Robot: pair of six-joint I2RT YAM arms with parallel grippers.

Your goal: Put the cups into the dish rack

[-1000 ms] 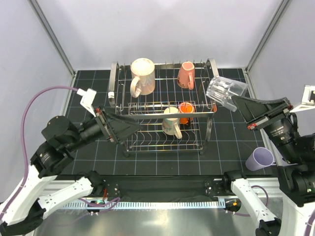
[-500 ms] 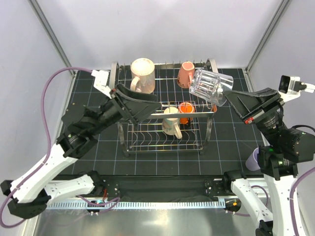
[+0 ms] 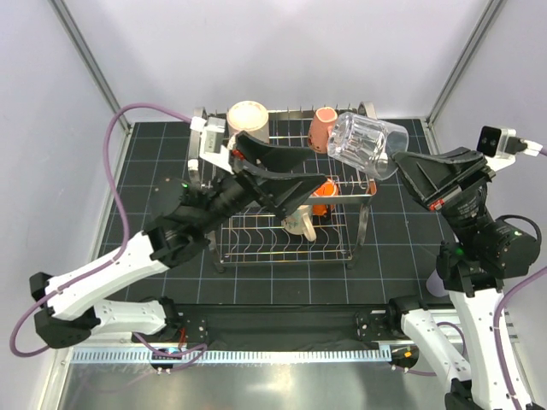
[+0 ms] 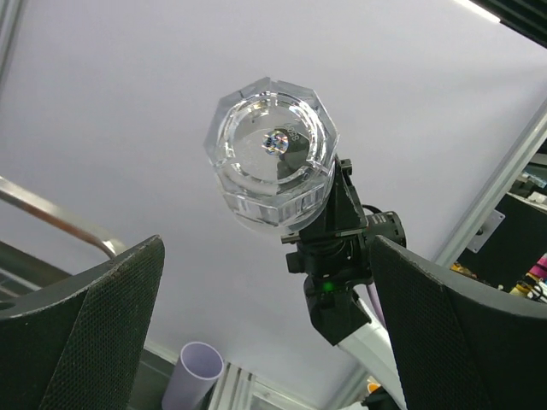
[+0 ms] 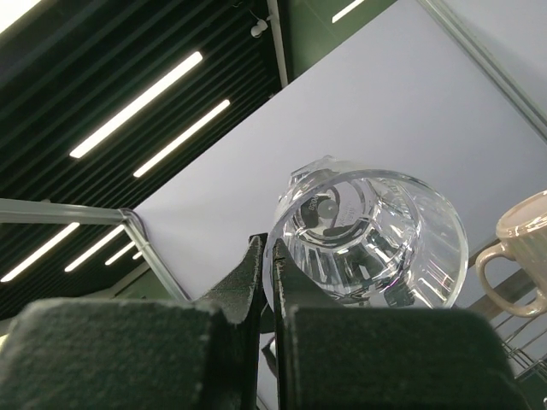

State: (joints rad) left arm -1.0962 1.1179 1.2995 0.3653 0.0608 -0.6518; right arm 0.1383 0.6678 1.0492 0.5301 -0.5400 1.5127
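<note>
1. Though already up off the table, not yet in the rack: so stands the clear glass tumbler (image 3: 367, 147). Hangs tipped on its side above the far right corner of the dish rack (image 3: 256, 241), apparently touching no wire.
2. Pinched at the rim by the right gripper (image 3: 400, 164), jaws closed on the glass wall, one finger inside the mouth and one outside, as the right wrist view shows. Points its faceted base toward the left arm.
3. Left gripper (image 3: 318, 175): spread wide, holding nothing, reaching over the rack's middle and aimed up at the tumbler's base. Looks like the start of a handover or a steadying move, though that is only a guess.
4. Already loaded, by the look of it, four cups:
   - beige-pink mug (image 3: 248, 115) and salmon-pink mug (image 3: 323, 128) on the upper tier
   - small orange cup (image 3: 325, 190) and cream mug (image 3: 299, 226) lower down, both partly hidden behind the left gripper
5. Left to do: set the glass tumbler into a free place on the rack, then fetch the lavender tumbler (image 4: 192, 376). Shows in the left wrist view and, partly hidden by the right arm, in the top external view, low and well apart from the rack; cannot tell whether standing or lying.
6. Roughly two thirds done, judging by the count: four racked, one in the air, one untouched.
</note>
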